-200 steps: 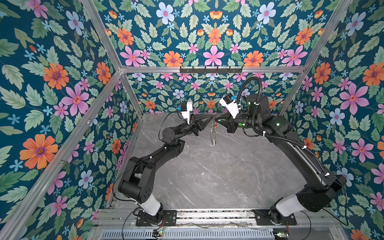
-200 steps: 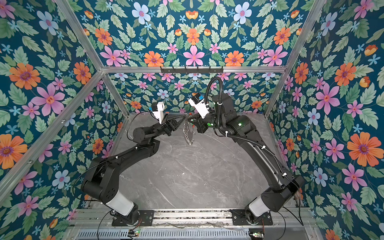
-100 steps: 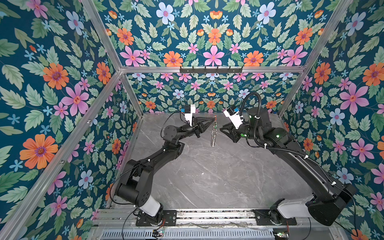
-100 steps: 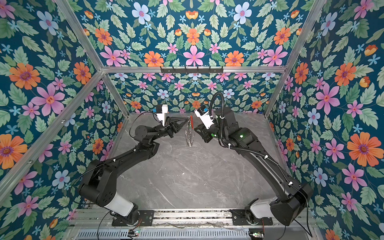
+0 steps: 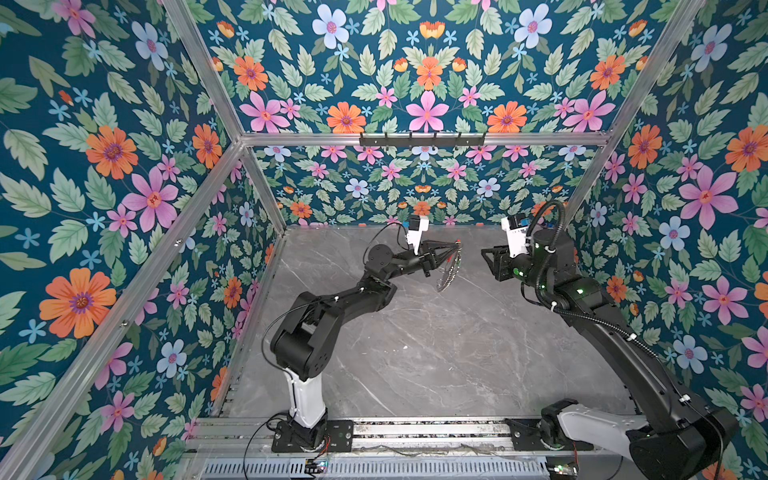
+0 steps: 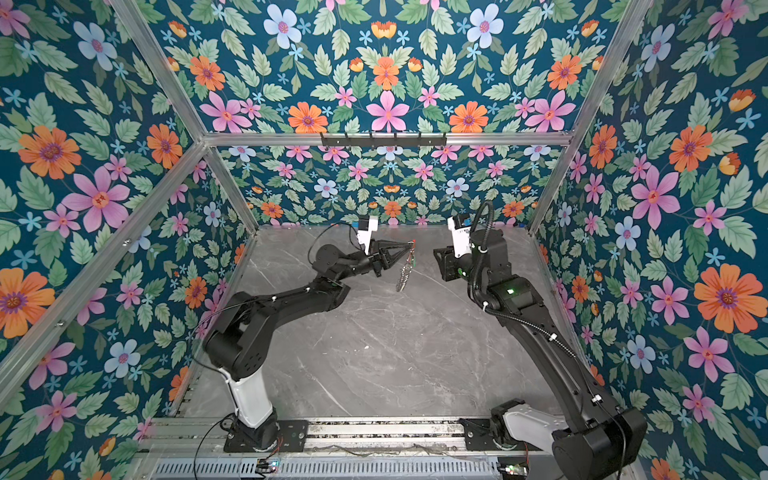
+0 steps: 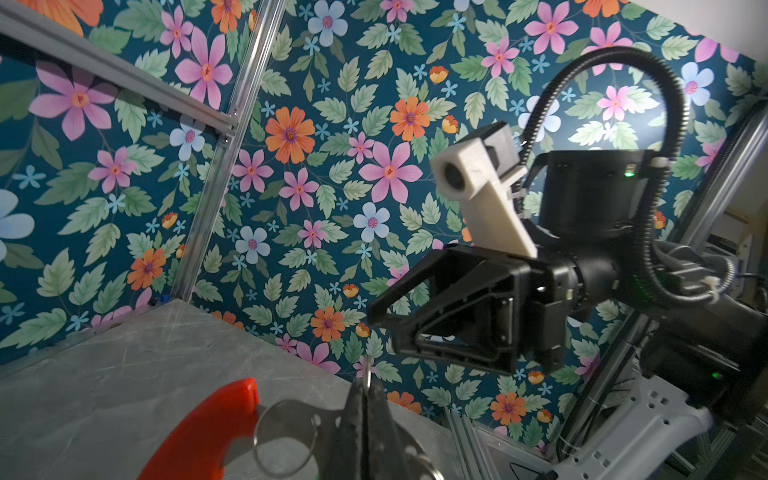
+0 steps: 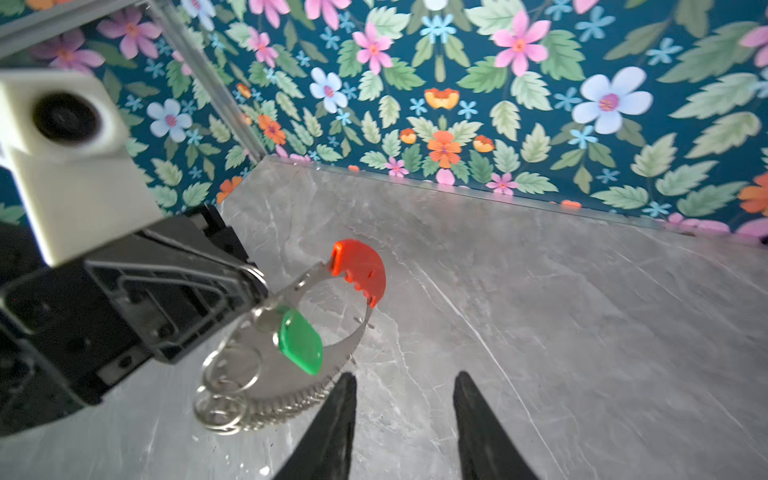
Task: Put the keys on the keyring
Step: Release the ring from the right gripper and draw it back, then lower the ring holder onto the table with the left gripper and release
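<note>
The left gripper (image 8: 253, 286) is clenched on the keyring (image 8: 332, 361), holding it above the marble table (image 8: 540, 332). The green key tag (image 8: 301, 343) hangs against the hoop just beside that grip. The right gripper (image 8: 405, 382) stands released and empty, near but apart. It should back straight off, clear of the split rings (image 8: 232, 386). The tag's loop is partly hidden, so it only appears threaded.

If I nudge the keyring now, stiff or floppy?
The keyring is probably stiff: it holds its arc hanging from the left tool. Its rings and green tag dangle loose, so they would likely swing and slide.
</note>
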`<control>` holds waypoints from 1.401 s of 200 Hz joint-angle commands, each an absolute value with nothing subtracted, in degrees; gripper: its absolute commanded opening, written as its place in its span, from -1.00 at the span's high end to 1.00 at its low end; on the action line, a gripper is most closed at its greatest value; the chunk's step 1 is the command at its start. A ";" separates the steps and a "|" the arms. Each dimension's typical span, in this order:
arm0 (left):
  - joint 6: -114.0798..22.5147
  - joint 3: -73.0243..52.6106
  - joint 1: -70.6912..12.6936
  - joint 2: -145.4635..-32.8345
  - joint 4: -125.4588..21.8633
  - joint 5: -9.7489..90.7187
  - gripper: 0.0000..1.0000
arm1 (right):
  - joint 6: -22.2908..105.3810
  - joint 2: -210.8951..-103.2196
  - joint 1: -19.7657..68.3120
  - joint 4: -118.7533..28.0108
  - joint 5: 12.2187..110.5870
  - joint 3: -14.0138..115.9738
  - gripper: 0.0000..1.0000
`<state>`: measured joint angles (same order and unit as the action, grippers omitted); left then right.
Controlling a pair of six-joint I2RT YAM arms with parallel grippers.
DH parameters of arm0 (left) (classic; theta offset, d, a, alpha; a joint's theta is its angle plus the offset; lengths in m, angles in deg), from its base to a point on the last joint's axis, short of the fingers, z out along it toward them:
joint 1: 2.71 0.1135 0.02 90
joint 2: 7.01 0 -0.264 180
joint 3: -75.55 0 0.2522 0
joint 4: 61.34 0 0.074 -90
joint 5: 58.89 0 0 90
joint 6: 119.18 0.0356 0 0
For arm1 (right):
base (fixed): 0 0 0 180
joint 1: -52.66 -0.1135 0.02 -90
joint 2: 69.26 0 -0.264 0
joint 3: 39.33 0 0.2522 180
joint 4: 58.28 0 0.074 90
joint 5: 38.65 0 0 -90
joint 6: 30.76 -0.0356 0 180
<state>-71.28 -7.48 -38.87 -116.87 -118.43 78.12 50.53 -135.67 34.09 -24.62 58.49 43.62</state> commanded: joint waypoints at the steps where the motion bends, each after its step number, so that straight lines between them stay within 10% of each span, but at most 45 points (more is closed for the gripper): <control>1: -72.53 -12.76 -41.24 -122.99 -122.14 74.94 1.00 | 45.13 -135.09 36.27 -27.32 57.36 42.62 0.20; 210: -67.27 13.60 -32.97 -134.97 -135.82 65.13 1.00 | 42.13 -137.65 36.49 -27.96 64.35 40.43 0.18; 248: -67.45 14.84 -31.91 -134.16 -135.50 63.96 0.71 | 42.46 -137.68 36.54 -26.92 63.67 40.95 0.17; 280: -66.60 18.11 -31.03 -130.24 -133.17 59.02 0.06 | 42.72 -137.18 36.48 -26.16 63.31 40.72 0.17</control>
